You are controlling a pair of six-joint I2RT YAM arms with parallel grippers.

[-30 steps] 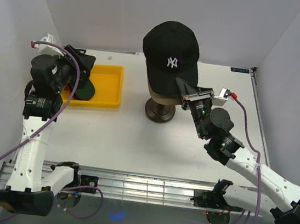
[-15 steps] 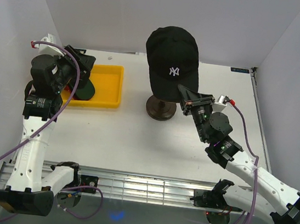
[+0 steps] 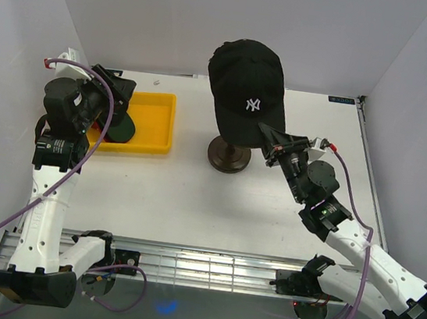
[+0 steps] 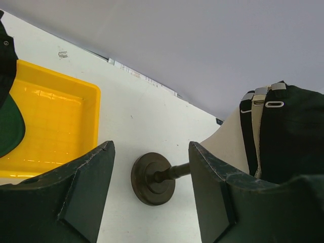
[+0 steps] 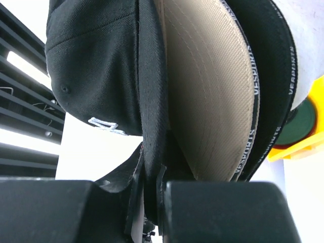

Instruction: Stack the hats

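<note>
A black cap with a white NY (image 3: pixel 247 81) sits over the mannequin head, above the dark stand base (image 3: pixel 228 156). My right gripper (image 3: pixel 273 140) is shut on its brim (image 5: pixel 152 126). In the right wrist view a tan fabric brim (image 5: pixel 212 86) shows beneath the black cap's brim. A dark green cap (image 3: pixel 120 127) lies in the yellow tray (image 3: pixel 155 124). My left gripper (image 3: pixel 119 90) hangs open and empty over the tray. In the left wrist view (image 4: pixel 152 197) it frames the stand base (image 4: pixel 153 178), with the cap's back straps (image 4: pixel 260 126) off to the right.
The beige head (image 4: pixel 228 147) shows from behind on its stand at the table's middle. White walls close in the left, back and right sides. The tray (image 4: pixel 55 116) sits at the back left, the green brim (image 4: pixel 10 126) in it.
My right gripper has pulled the black NY cap down and a little right over the head. The tan band under it no longer shows. The left arm has not moved.
</note>
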